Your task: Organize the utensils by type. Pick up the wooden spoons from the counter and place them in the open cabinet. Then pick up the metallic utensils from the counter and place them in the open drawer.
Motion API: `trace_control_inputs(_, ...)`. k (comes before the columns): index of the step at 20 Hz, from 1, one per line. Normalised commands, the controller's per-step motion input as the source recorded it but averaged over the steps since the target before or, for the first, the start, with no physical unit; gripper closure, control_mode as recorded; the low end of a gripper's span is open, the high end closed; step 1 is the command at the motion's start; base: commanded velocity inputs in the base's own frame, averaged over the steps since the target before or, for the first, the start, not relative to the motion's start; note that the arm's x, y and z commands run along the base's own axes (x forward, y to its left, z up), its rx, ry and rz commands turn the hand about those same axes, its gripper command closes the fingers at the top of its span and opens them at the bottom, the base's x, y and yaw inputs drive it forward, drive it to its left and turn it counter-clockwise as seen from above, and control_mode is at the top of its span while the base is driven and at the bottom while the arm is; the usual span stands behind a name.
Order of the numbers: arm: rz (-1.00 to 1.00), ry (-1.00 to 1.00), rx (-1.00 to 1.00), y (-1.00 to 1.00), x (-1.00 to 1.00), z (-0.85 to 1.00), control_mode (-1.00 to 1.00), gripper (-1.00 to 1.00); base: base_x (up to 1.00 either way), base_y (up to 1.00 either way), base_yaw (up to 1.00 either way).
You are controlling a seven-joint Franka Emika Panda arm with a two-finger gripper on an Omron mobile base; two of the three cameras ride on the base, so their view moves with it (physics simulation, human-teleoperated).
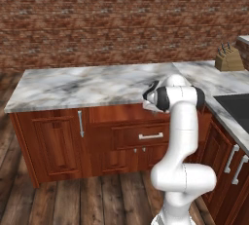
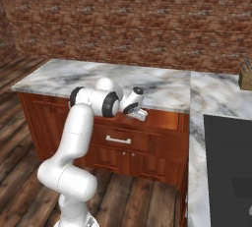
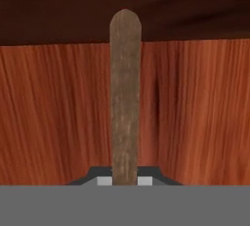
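Observation:
My gripper (image 3: 125, 181) is shut on a wooden spoon (image 3: 125, 98). Its flat brown handle stands straight up from between the fingertips, and its bowl is hidden. Behind the handle is reddish-brown wood grain with a dark recess above it. In the base views the hand (image 1: 150, 98) (image 2: 137, 109) sits low at the front edge of the marble counter (image 1: 73, 85) (image 2: 162, 86), level with the top row of the cabinet fronts. The spoon itself is too small to make out there.
A knife block (image 1: 228, 58) (image 2: 245, 76) stands at the counter's right end. A black cooktop (image 1: 236, 104) (image 2: 229, 157) is set into the right-hand run. Below the hand is a drawer front with a silver handle (image 1: 151, 136) (image 2: 118, 139). A narrow door with a bar handle (image 1: 80, 123) is at the left.

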Motion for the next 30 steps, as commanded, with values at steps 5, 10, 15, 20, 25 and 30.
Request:
trace_control_inputs(5,0.14,0.0,-0.05,-0.06,-0.39,-0.51,-1.0,1.0,0.0,0.0,0.0)
trace_control_inputs(10,0.16,0.0,-0.03,-0.11,-0.78,-0.34,-1.0,1.0,0.0,0.0,0.0)
trace_control_inputs(15,0.2,-0.06,0.0,-0.28,-1.0,-0.12,-1.0,1.0,0.0,0.0,0.0)
trace_control_inputs(20,0.21,-0.12,0.0,-0.35,-1.0,-0.06,-1.0,1.0,0.0,0.0,0.0)
trace_control_inputs(25,0.2,-0.14,0.0,-0.43,-1.0,-0.08,-1.0,1.0,0.0,0.0,0.0)
trace_control_inputs(30,0.2,-0.21,0.0,-0.61,-1.0,-0.13,-1.0,1.0,0.0,0.0,0.0)
